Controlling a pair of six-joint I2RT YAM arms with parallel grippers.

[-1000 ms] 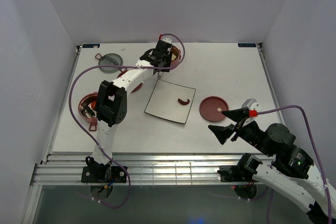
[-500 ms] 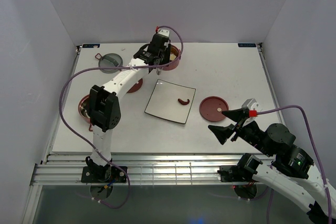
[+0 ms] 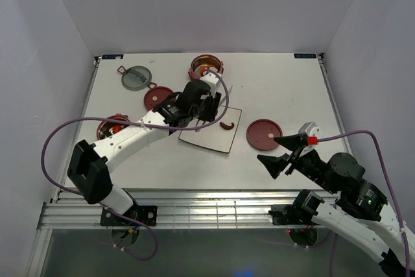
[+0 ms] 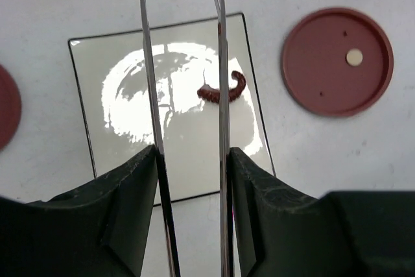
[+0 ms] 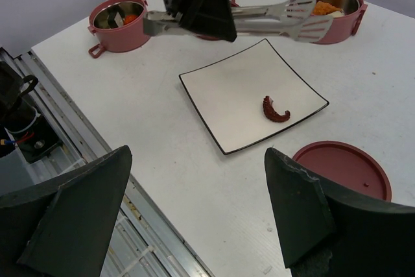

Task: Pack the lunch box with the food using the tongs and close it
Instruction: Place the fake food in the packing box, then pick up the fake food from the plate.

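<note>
Centring is counting most: the left gripper (image 4: 192, 167) is pinching the long silvery V-shaped metal tongs (image 4: 148, 63), tips standing apart, and the curled reddish-brown food piece (image 4: 222, 90) just ahead of it on the glossy square plate (image 4: 110, 134) is lying under one blade, not between both.
</note>
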